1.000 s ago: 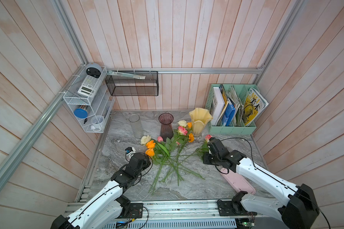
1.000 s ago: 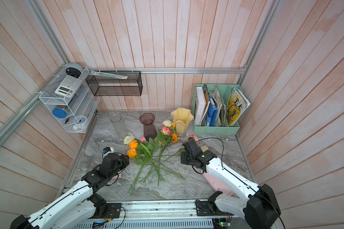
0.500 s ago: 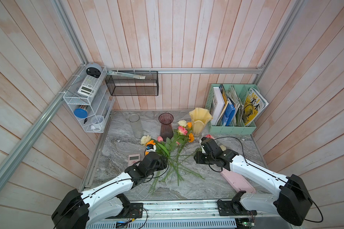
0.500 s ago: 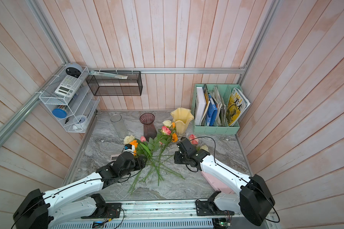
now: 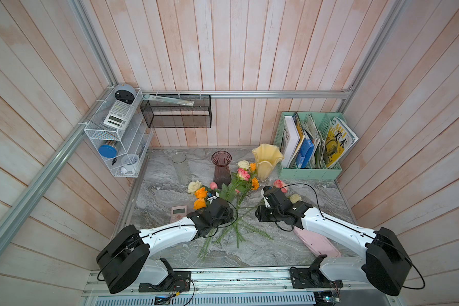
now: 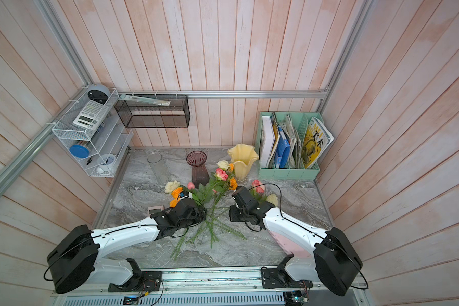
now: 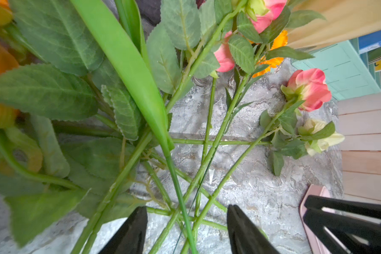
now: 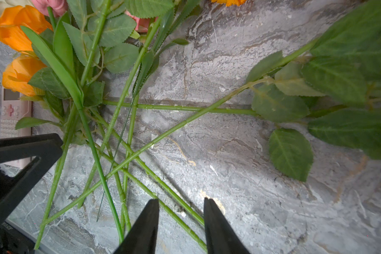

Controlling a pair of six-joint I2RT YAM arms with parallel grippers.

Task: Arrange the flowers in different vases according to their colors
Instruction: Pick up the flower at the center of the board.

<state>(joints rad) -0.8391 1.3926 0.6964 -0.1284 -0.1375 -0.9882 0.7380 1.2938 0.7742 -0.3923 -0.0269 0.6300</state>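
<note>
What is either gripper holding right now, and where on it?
Nothing: the left gripper and right gripper both stand open over the crossed flower stems.

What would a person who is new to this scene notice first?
A heap of orange, pink and cream flowers lies with crossed stems mid-table. The left gripper and right gripper hover open above those stems. Behind stand, all empty, a clear glass cylinder, a purple vase and a yellow vase.

Soft even light, blurred near leaves (image 7: 42, 92)
</note>
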